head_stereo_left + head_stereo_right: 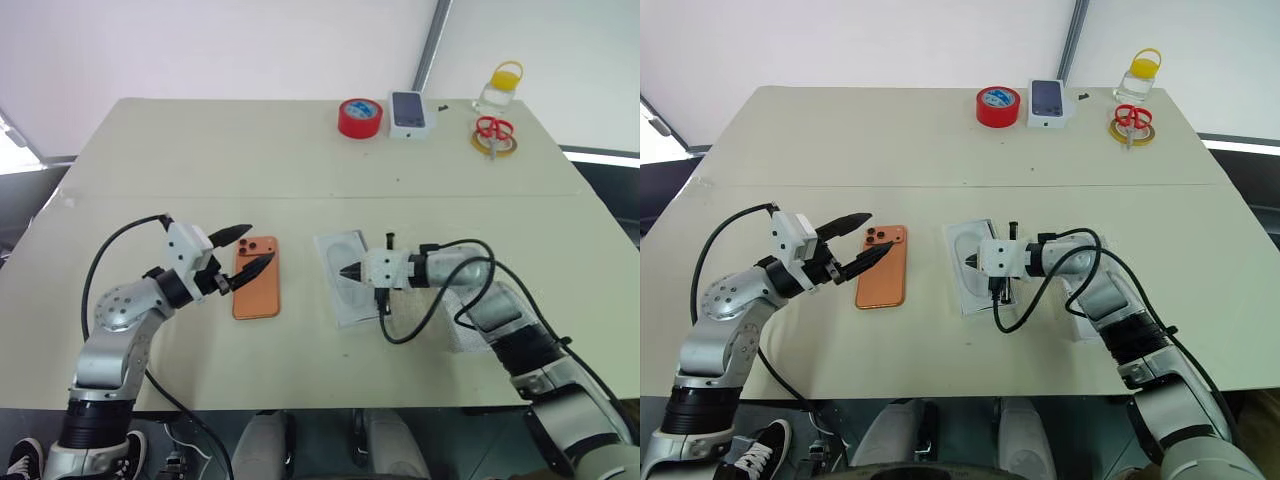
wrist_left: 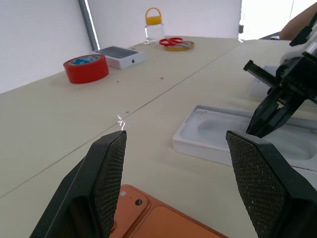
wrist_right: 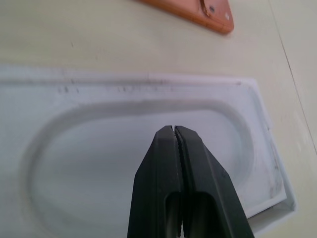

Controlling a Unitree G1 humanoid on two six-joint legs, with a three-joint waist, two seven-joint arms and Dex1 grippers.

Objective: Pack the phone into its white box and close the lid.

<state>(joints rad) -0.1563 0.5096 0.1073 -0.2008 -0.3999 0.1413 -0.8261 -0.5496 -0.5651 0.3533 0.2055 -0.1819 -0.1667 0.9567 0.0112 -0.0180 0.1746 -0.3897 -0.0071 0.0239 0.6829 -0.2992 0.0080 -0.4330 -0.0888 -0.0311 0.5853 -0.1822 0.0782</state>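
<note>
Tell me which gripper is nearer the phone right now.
Left. The left gripper hovers open right over the phone; the right gripper sits shut over the white insert, off to the phone's side.

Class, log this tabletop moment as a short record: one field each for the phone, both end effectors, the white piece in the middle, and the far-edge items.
phone: orange phone, back up, flat on table
left end effector: open, fingers astride phone's camera end
right end effector: shut, tip over white insert
white insert: oval recess, empty
far edge: red tape roll, small phone box, scissors, yellow-lidded jar
</note>
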